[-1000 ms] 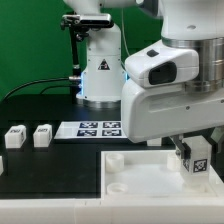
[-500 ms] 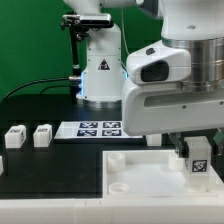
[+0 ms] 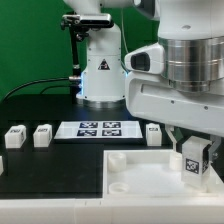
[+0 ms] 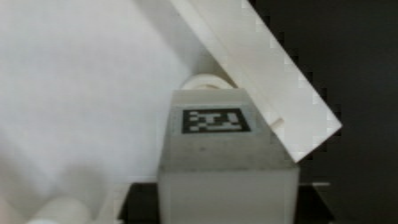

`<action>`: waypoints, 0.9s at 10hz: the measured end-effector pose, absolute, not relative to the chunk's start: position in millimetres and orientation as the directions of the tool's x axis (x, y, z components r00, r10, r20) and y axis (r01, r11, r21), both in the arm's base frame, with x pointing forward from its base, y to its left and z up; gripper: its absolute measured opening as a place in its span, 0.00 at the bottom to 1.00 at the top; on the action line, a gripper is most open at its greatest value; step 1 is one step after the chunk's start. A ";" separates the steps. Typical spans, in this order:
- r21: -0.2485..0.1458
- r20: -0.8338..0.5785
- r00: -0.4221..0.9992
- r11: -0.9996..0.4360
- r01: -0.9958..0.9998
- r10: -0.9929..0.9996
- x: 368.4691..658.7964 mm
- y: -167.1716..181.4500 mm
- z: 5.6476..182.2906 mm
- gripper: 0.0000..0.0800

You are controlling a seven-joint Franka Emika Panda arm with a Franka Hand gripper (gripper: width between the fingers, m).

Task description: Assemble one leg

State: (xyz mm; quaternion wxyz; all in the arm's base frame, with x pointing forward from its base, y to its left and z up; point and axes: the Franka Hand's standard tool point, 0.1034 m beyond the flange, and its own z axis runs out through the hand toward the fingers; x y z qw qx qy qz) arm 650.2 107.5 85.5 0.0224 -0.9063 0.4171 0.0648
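A leg (image 3: 194, 162) is sitting clamped between the jaws of the gripper (image 3: 193, 150), over the tabletop (image 3: 155, 188) toward the exterior view's right; whether it is touching that panel cannot be told. Toward the exterior view's left of the jaws, a spare leg (image 3: 153, 133) is standing near them, just behind the tabletop. The marker board (image 3: 99, 128) is lying farther out that way on the table (image 3: 50, 175). Beyond it, a third leg (image 3: 42, 134) and an outermost leg (image 3: 14, 137) are standing well apart from the jaws.

Note the leg (image 3: 194, 159) (image 4: 221, 160): a small white block, upright, its black-and-white tag facing you, at the exterior view's right. Farther back, standing apart, are the second leg (image 3: 14, 137) and third leg (image 3: 42, 134) at the left, and the fourth leg (image 3: 153, 133) right of centre.
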 end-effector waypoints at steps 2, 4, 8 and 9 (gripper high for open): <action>0.062 -0.127 0.422 -0.431 -0.900 -0.898 648.0 109.7 84.6 0.37; 0.061 -0.126 0.436 -0.445 -0.893 -0.891 647.9 109.8 84.3 0.51; 0.040 -0.135 0.604 -0.613 -0.789 -0.786 646.4 112.9 82.4 0.79; 0.028 -0.147 0.722 -0.732 -0.681 -0.677 644.2 113.2 81.7 0.80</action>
